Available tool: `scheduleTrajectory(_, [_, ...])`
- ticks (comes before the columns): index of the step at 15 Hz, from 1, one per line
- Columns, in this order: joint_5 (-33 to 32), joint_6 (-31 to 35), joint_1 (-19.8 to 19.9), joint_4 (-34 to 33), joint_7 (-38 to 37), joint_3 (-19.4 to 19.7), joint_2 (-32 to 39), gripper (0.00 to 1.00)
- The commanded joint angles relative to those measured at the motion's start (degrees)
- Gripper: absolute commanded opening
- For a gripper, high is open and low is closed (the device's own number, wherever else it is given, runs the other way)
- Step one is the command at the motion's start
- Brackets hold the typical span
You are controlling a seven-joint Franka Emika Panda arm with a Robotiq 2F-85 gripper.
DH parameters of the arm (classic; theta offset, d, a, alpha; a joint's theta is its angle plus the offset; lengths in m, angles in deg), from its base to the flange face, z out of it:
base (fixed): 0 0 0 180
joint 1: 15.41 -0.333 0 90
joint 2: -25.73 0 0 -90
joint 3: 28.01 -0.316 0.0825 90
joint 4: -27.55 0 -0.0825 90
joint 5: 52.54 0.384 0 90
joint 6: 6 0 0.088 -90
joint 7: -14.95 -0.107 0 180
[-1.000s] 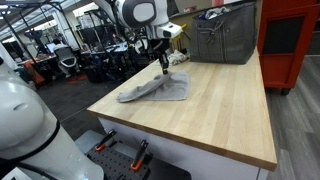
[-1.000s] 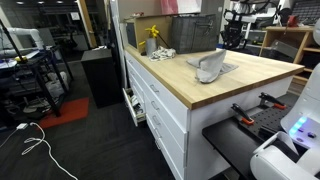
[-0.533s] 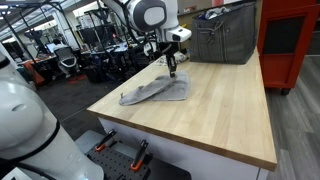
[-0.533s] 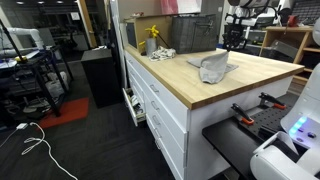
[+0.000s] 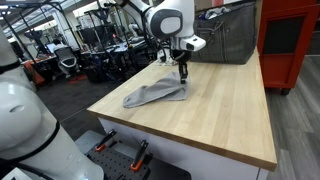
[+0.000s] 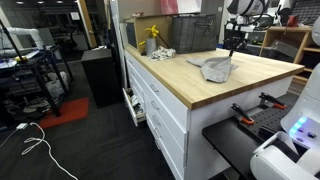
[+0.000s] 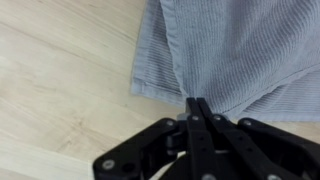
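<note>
Near the light wooden table's side edge, black gripper pinches grey ribbed cloth's hem; its length lies toward the robot-side corner.

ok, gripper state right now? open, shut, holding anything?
Gripper: closed, pinching the edge of the grey cloth, which lies on the wooden table top.

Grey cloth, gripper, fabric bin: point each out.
grey cloth (image 5: 155, 95): in an exterior view, middle of its crumpled spread.
gripper (image 7: 197, 101): wrist view, midway between its shut fingertips.
fabric bin (image 5: 222, 42): in an exterior view, its front wall.
</note>
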Motion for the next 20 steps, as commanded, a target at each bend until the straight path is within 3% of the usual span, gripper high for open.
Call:
scheduleTrajectory(1, [2.05, -2.56, 2.09, 0.76, 0.66, 1.85, 1.17, 0.01])
scheduleTrajectory(7, [4.48, -4.08, 3.89, 2.63, 1.01, 3.02, 2.45, 0.01])
scheduleTrajectory(8, [4.57, -4.24, 3.92, 3.0, 1.22, 3.03, 1.98, 0.28])
scheduleTrajectory(10, [5.36, -3.94, 3.91, 3.67, 1.42, 2.97, 0.96, 0.34])
scheduleTrajectory(18, [6.53, -6.08, 3.81, 1.9, 1.15, 3.2, -4.85, 0.95])
scheduleTrajectory(20, [6.29, -6.22, 2.93, 1.13, 0.9, 2.33, -6.55, 1.0])
